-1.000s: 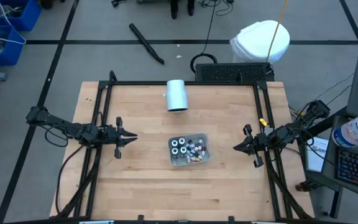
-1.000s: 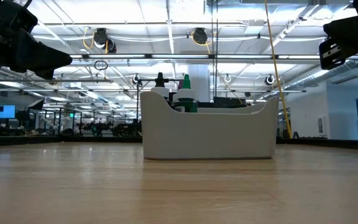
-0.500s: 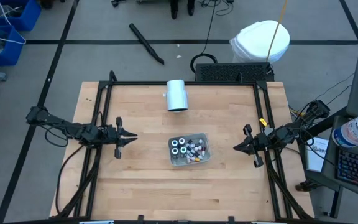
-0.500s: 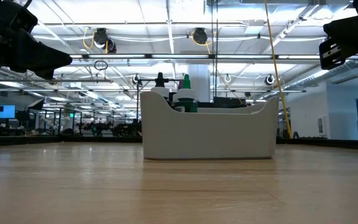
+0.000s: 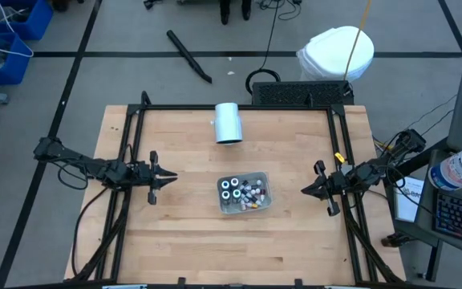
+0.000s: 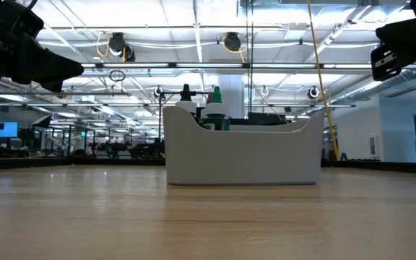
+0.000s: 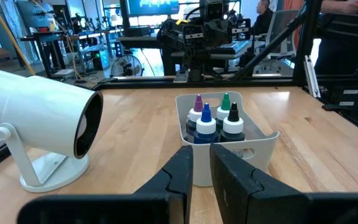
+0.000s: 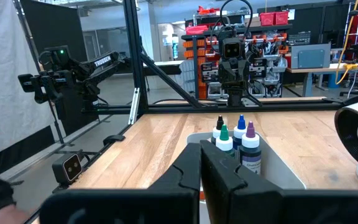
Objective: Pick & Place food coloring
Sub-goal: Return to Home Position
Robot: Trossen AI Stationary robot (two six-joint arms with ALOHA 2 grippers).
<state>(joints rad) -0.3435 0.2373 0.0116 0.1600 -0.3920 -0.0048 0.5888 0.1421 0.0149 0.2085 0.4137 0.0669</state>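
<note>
Nothing moved; tray (image 6: pixel 243 155) hides most food coloring (image 5: pixel 245 193).

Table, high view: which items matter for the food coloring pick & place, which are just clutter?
Job:
- food coloring bottles, upright in the grey tray
- left gripper, slightly open, at the table's left
- right gripper, shut, at the table's right

Lying about:
- white cylinder on its stand, at the table's back edge
</note>
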